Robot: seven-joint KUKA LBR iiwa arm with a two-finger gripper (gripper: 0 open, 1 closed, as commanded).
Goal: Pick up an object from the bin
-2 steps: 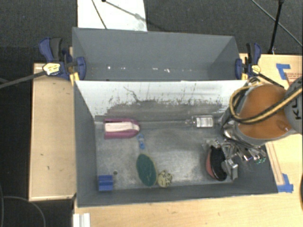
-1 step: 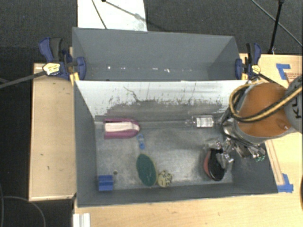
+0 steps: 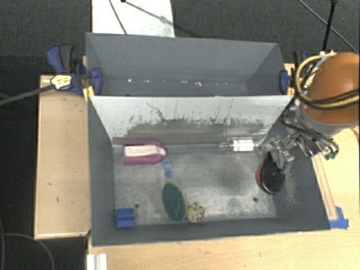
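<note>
Hanging by the grey metal bin (image 3: 185, 66) wall, the gripper (image 3: 279, 157) sits directly above a dark oval disc (image 3: 271, 179), glossy and red-rimmed, probably lined up to take it. Whether it is spread or clamped, I cannot tell. A clear tube (image 3: 242, 145) lies just beside it. Well away rest a smooth green oval (image 3: 174, 201) and a speckled ball (image 3: 196, 211).
</note>
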